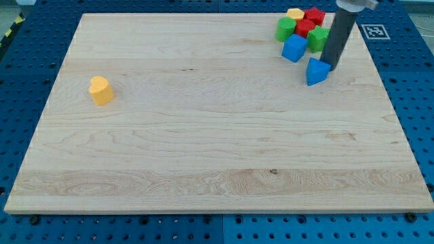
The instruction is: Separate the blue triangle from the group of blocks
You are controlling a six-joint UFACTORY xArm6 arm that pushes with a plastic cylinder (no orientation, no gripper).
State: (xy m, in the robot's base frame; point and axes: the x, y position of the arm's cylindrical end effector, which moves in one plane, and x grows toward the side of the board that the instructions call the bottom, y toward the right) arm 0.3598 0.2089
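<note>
My tip [331, 68] is touching the blue triangle [317, 72] at its upper right; no claw is showing. It is likely sliding lightly, stiff; push its flat side.

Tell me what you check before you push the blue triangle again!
1. My tip touches the blue triangle, on its upper right side: ok.
2. Triangle already apart from the blue cube: ok, small gap shows.
3. Green block behind the rod stays out of the push: cannot tell, partly hidden.
4. Bare board toward the view's bottom left for sliding: ok.
5. Yellow block far off at the view's left, not in the way: ok.
</note>
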